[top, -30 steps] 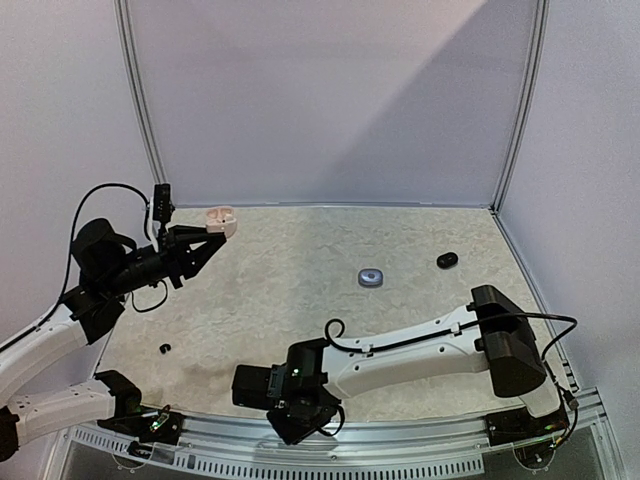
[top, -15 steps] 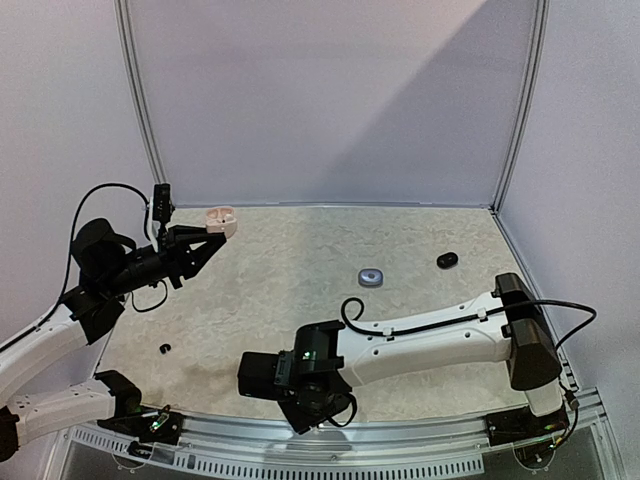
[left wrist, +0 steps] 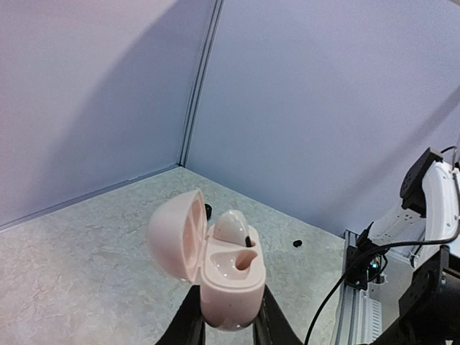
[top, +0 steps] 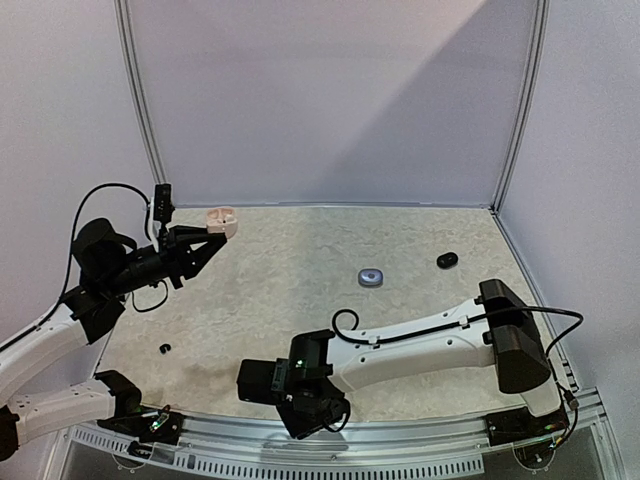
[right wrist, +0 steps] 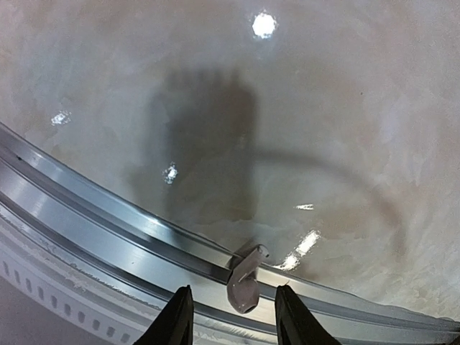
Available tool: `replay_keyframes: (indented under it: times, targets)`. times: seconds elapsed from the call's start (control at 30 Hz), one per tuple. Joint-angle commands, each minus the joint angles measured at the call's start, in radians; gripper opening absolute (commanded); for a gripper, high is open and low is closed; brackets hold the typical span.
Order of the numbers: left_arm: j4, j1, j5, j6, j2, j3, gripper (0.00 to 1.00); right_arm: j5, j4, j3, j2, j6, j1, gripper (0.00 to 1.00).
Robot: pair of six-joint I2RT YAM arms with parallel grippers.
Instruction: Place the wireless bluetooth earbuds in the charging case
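— Your right arm swung its elbow out, then back. Right gripper hangs over the near rail, fingers apart, gripping nothing. Left arm unmoved.
— Meaning?
— Pickup not yet made, I'd judge. Small grey earbud, by its shape, lies on that rail between your fingers, apparently untouched.
— Case?
— Pink charging case, lid open, clamped in your left gripper above the far-left corner of the worktop. One white bud seated; other socket looks empty.
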Motion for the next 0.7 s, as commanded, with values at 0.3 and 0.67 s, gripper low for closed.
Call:
replay_keyframes:
  times: [0.3,0.67]
  targets:
    - [0.008,0.010,-0.003,-0.010,0.015,-0.007,0.00,-0.048,0.062,-0.067,0.025,0.013,-0.006,0.23]
    - [0.006,0.010,-0.004,-0.008,0.021,-0.003,0.00,0.021,0.019,-0.077,-0.016,-0.074,-0.033,0.08]
